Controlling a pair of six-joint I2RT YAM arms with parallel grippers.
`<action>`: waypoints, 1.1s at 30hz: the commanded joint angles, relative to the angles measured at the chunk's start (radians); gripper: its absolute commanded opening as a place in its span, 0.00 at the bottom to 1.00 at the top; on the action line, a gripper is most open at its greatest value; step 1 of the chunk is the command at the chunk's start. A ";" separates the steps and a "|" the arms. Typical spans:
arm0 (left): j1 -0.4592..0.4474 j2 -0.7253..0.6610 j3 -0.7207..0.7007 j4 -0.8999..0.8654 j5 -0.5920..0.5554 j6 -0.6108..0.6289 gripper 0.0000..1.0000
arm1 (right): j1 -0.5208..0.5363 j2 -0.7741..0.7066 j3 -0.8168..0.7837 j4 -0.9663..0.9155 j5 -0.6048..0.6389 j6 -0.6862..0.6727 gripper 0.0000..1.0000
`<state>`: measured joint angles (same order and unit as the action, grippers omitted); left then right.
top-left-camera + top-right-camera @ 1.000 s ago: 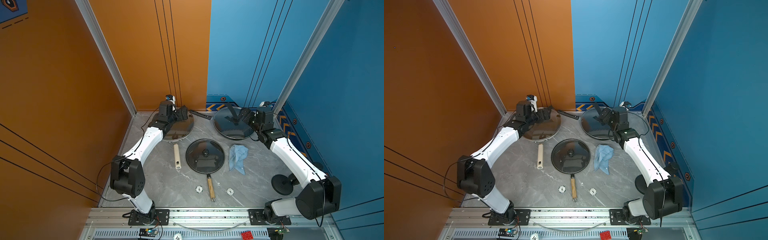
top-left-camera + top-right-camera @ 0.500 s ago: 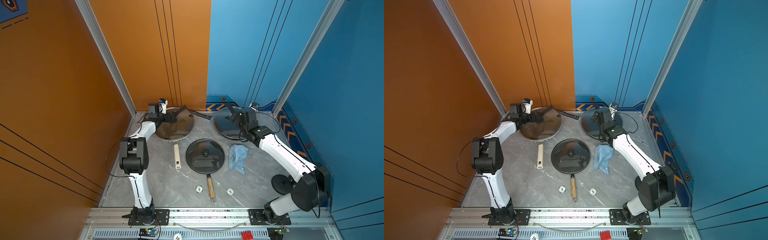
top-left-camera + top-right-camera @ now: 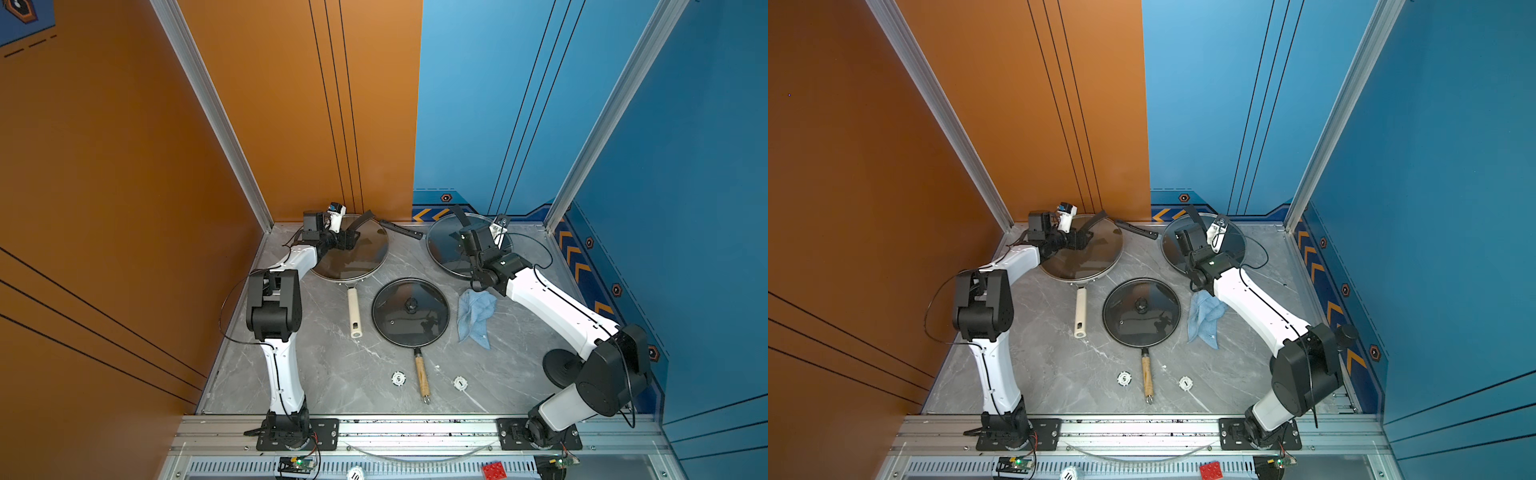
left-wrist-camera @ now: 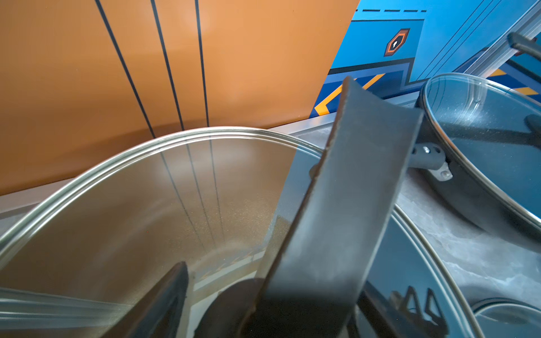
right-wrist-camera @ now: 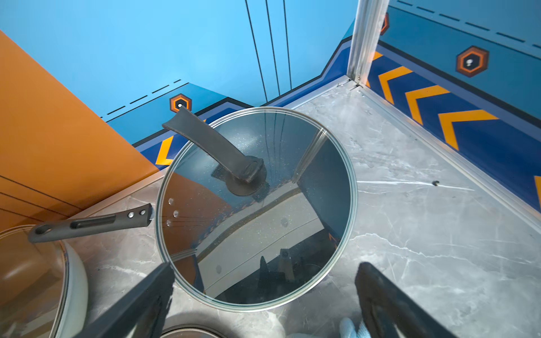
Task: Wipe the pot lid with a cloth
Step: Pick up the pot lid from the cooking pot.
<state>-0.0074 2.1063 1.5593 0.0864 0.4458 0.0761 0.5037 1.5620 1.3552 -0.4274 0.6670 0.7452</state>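
Smooth orange panels (image 3: pixel 124 166) and blue panels (image 3: pixel 685 166) walled in a grey marbled table (image 3: pixel 332 374). At the back sat two round steel-rimmed lids, the left glass lid (image 3: pixel 361 262) and the right glass lid (image 5: pixel 263 234), with a dark lid (image 3: pixel 409 311) between and nearer. The soft blue cloth (image 3: pixel 473 318) lay crumpled just right of the dark lid. The left gripper (image 3: pixel 352 240) straddled the left glass lid's flat black handle (image 4: pixel 351 190) with its jaws apart. The right gripper (image 5: pixel 265 269) gaped empty.
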 commanded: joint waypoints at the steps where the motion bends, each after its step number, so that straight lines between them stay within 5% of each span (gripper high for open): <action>1: 0.007 -0.025 -0.077 -0.077 -0.044 0.041 0.72 | 0.006 -0.010 0.002 -0.053 0.075 0.051 0.99; 8: 0.001 -0.077 -0.121 -0.041 -0.120 0.050 0.33 | 0.001 -0.011 -0.025 -0.053 0.077 0.087 0.99; 13: -0.006 -0.109 -0.088 -0.001 -0.151 -0.005 0.19 | -0.011 -0.029 -0.067 -0.053 0.018 0.091 1.00; 21: -0.038 -0.259 0.018 0.000 -0.250 -0.095 0.13 | -0.076 -0.064 -0.211 -0.044 -0.105 0.105 1.00; 33: -0.119 -0.507 0.036 -0.108 -0.272 -0.440 0.10 | -0.150 0.065 -0.351 0.025 -0.398 -0.062 1.00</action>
<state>-0.0719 1.6928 1.5204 -0.1032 0.1596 -0.2508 0.3672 1.5726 1.0344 -0.4313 0.3878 0.7582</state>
